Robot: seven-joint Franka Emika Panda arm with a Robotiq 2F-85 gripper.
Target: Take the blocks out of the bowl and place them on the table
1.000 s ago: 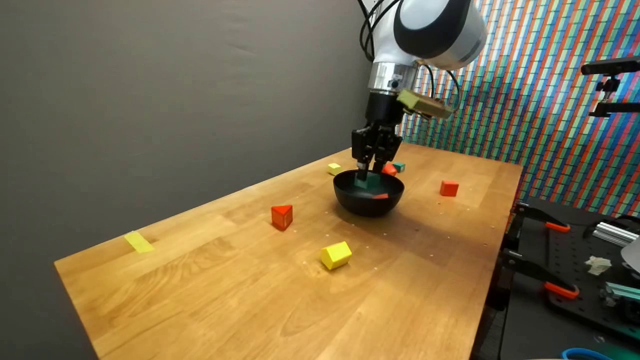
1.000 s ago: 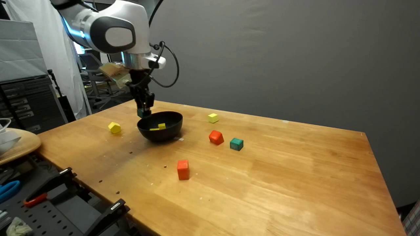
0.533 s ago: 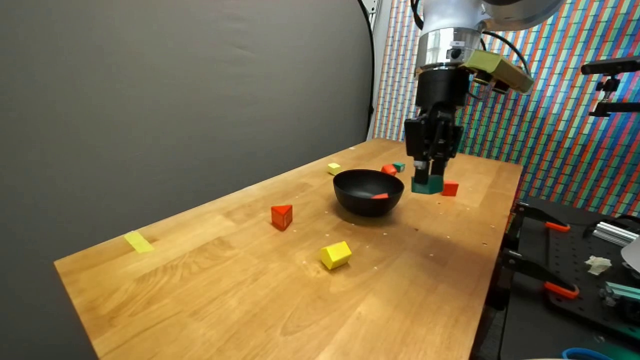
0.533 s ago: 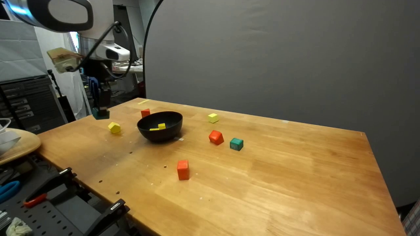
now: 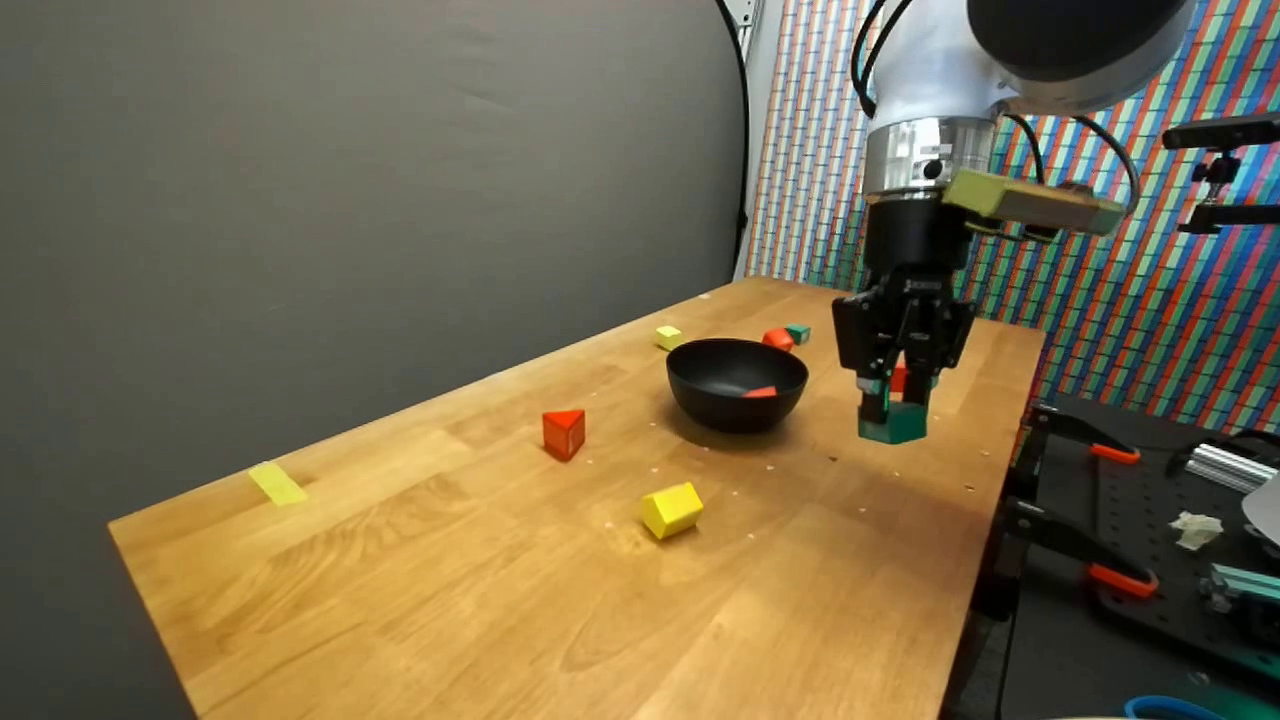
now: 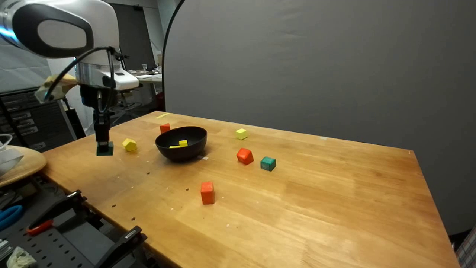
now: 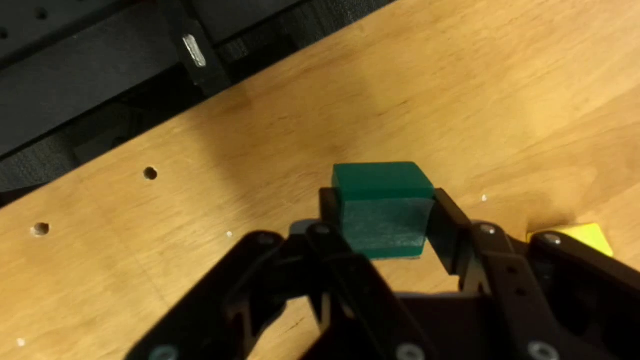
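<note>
My gripper (image 7: pixel 384 215) is shut on a green block (image 7: pixel 387 225), one finger pad on each side. In an exterior view this green block (image 5: pixel 893 425) hangs over the table (image 5: pixel 480 600), beside the black bowl (image 5: pixel 735 412) and apart from it. Inside the bowl a red block (image 5: pixel 760 392) shows in that view, while yellow blocks (image 6: pixel 183 143) show there in an exterior view. Several blocks stand on the table: a red wedge (image 5: pixel 564 435), a yellow block (image 5: pixel 672 510), a yellow cube (image 6: pixel 241 134), a red block (image 6: pixel 245 156), a green block (image 6: pixel 268 163) and another red block (image 6: pixel 207 192).
A flat yellow scrap (image 5: pixel 278 484) lies near the wall side. Along the table's opposite edge runs a dark perforated surface with clamps (image 5: pixel 1080 550). A round wooden board (image 6: pixel 26 167) stands off the table's corner. The grey wall (image 6: pixel 316 74) rises behind.
The gripper has carried the green block from the bowl sideways, toward the clamp-side edge. Over the last half second it has come lower. The bowl and the other blocks have not moved.
</note>
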